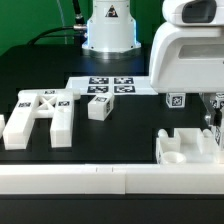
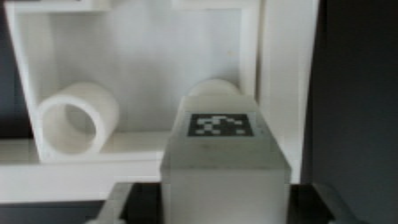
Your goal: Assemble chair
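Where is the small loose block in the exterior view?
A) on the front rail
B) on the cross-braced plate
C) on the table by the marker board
C: the small block rests on the dark table right beside the marker board, apart from the plate.

Block before marker board

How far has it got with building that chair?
Hardly started. Only one bar looks set in its socket: the matte white cross-braced plastic plate and a small white tagged block lie separate on the black table. In hand: the tool seems closed on a white tagged bar in a white holed block. Most of the joining is left.
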Available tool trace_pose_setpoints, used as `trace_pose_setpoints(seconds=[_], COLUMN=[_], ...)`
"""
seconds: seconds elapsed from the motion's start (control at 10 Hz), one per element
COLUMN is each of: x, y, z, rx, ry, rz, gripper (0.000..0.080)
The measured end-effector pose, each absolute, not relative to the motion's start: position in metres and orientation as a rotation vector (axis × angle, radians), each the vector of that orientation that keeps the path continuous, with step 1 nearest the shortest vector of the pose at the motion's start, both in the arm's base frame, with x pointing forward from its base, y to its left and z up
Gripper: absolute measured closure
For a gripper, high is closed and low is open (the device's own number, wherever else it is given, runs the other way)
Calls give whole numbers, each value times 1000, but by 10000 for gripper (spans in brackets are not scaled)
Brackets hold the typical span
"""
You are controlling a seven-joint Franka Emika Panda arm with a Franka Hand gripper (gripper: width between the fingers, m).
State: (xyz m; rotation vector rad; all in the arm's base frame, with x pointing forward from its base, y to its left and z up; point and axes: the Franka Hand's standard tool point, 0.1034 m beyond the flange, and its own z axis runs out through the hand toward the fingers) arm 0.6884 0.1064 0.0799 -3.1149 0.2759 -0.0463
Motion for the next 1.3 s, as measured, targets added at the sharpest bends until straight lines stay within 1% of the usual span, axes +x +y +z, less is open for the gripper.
trace_pose_setpoints(seconds=[0.3,0.7,1.2,1.3], x=[689,687,687,687], y=[103,110,110,110], z=[82,79,79,79], rx=[-3018,-2774,-2513,-2498], ry=[767,1384,1811,1831], rz=[-36,-13,0,1], gripper=[509,509,509,509])
